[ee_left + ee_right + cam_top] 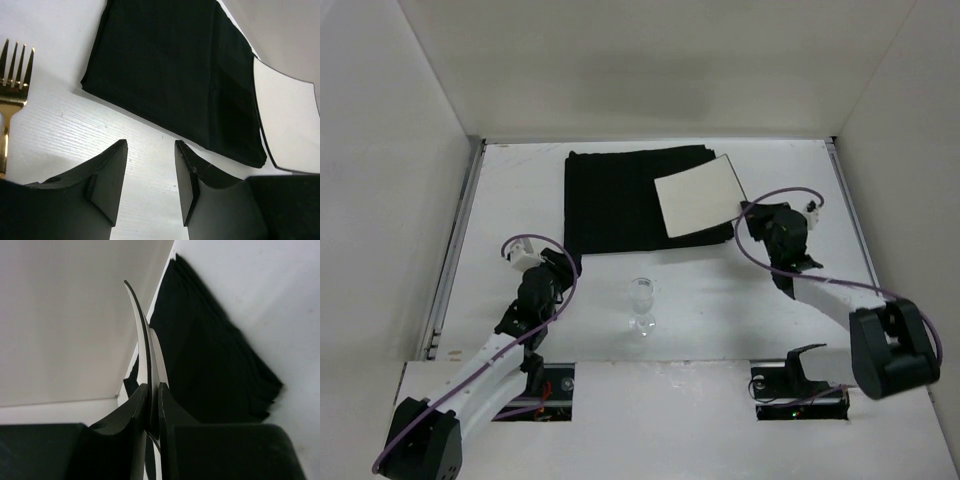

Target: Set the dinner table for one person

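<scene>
We see the right gripper (154, 392) clamped on the rim of the plate (698, 195), which overlaps the placemat (610, 205); the left gripper (150, 155) hangs with jaws apart above the dinner table (740, 300).

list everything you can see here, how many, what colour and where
dinner table: 1, white, under everything
placemat: 1, black, far middle of the table
plate: 1, white, square, over the placemat's right side
wine glass: 1, clear, upright on the table, nearer than the placemat
fork: 1, gold, on the table left of the left gripper, seen only in the left wrist view
left gripper: 1, black, open and empty, near the placemat's near-left corner
right gripper: 1, black, shut on the plate's edge
</scene>
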You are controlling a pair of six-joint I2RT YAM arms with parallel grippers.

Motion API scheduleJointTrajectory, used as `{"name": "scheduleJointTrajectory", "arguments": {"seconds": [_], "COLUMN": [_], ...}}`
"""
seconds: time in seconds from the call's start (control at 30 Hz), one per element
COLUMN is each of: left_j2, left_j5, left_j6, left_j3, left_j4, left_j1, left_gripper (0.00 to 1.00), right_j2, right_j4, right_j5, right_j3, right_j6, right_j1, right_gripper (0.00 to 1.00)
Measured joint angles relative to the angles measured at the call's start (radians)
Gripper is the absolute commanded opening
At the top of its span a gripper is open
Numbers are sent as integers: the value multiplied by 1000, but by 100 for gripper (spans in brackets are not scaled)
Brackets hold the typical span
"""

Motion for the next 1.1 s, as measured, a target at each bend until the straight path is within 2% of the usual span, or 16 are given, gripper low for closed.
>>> {"name": "scheduleJointTrajectory", "arguments": {"seconds": [0.4,0.57,0.7,0.93,1.1], "left_j2": [5,9,14,19,20], "left_j5": [0,0,0,0,0], "left_j6": [10,10,10,10,10], "left_j3": [-2,-2,-3,-11,-11], "left_j4": [6,8,9,19,22], "left_j1": [11,11,11,11,11], "left_gripper": [40,40,40,40,40], "right_j2": [547,714,789,825,895], "right_j4": [385,456,462,487,536], "right_j5": [167,208,216,248,290], "right_j3": [247,335,377,379,379], "right_j6": [158,222,251,280,340], "right_j1": [197,255,281,304,329], "right_gripper": [0,0,0,0,6]}}
